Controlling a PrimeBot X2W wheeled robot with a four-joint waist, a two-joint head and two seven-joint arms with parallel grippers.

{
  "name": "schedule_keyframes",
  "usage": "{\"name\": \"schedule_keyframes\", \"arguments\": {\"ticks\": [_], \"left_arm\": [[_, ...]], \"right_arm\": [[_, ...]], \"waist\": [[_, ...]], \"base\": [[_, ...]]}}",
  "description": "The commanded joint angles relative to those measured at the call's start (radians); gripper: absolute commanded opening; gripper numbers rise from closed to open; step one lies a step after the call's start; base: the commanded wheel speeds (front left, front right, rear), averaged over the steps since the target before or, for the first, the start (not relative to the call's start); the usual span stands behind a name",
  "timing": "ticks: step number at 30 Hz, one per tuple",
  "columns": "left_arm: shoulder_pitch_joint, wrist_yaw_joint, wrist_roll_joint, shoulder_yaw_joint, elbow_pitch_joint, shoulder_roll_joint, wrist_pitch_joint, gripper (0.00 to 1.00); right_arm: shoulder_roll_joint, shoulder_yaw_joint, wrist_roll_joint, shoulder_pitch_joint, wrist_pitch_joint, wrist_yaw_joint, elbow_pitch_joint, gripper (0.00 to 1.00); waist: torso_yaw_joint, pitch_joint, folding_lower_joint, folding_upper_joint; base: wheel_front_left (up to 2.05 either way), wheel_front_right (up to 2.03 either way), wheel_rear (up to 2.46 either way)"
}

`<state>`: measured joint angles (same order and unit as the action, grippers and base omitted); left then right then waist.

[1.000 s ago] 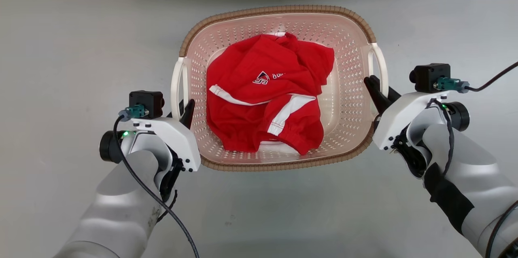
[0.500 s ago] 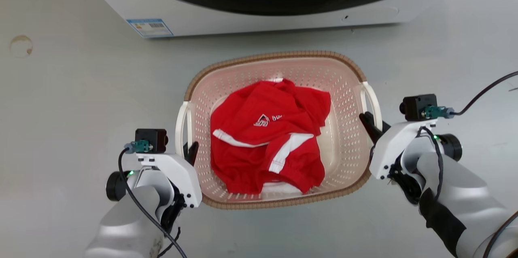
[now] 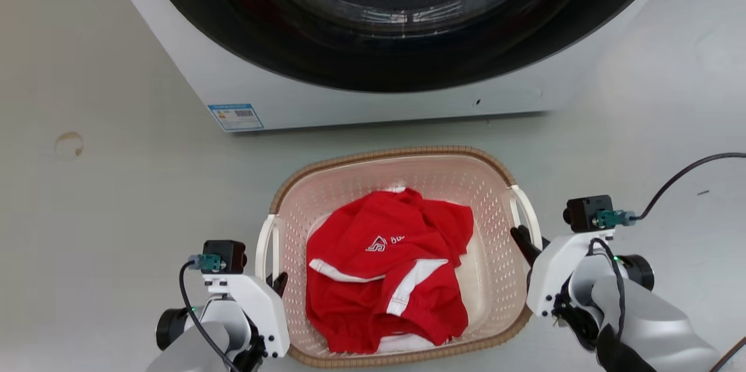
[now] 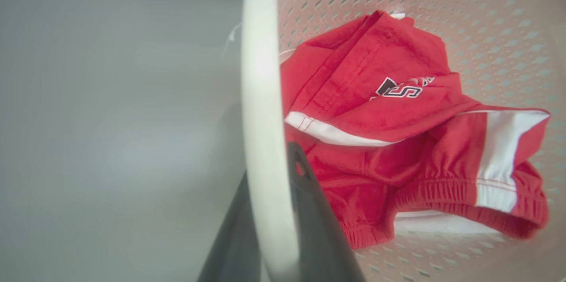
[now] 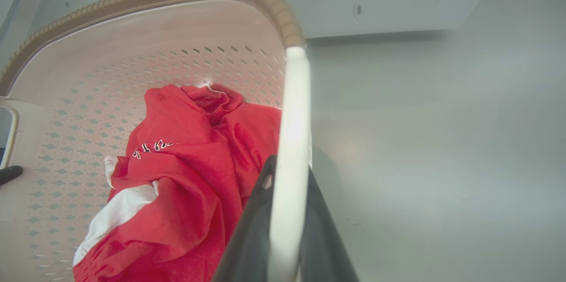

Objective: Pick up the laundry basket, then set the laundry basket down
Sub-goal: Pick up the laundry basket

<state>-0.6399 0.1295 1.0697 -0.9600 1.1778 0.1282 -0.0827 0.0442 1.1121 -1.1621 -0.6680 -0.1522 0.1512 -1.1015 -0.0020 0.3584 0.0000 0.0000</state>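
Observation:
The pale pink perforated laundry basket (image 3: 349,192) with its brown woven-look rim sits low in the head view, in front of the washing machine. A red garment (image 3: 384,267) with white stripes lies inside it. My left gripper (image 3: 276,282) is shut on the white left handle (image 3: 268,244); in the left wrist view my left gripper (image 4: 270,171) has a dark finger on either side of that handle (image 4: 261,96). My right gripper (image 3: 522,238) is shut on the white right handle (image 3: 527,209); in the right wrist view the right gripper (image 5: 289,172) clamps this handle (image 5: 294,109). Whether the basket's bottom touches the floor I cannot tell.
A white front-loading washing machine (image 3: 221,77) with a dark round door (image 3: 373,39) stands just beyond the basket, a blue label (image 3: 235,117) at its lower left. Grey floor lies to both sides, with a round stain (image 3: 69,144) at the left.
The head camera has moved: the washing machine's front has come far into the picture, and the basket with both grippers now sits lower and looks smaller. Both grips on the handles are unchanged.

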Motion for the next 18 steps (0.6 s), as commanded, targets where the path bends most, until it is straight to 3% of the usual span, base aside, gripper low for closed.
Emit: {"name": "schedule_keyframes", "arguments": {"ticks": [1, 18], "left_arm": [[0.037, 0.001, 0.006, 0.015, 0.036, 0.114, 0.005, 0.0], [0.134, 0.001, 0.078, -0.043, 0.015, 0.16, 0.154, 0.0]], "right_arm": [[-0.096, -0.005, -0.013, 0.02, -0.008, -0.02, -0.048, 0.0], [-0.095, 0.074, -0.07, 0.073, 0.129, -0.02, -0.044, 0.0]], "waist": [[-0.009, -0.058, 0.0, 0.0], [-0.021, -0.279, 0.0, 0.0]], "base": [[0.0, 0.0, 0.0], [0.0, 0.0, 0.0]]}}
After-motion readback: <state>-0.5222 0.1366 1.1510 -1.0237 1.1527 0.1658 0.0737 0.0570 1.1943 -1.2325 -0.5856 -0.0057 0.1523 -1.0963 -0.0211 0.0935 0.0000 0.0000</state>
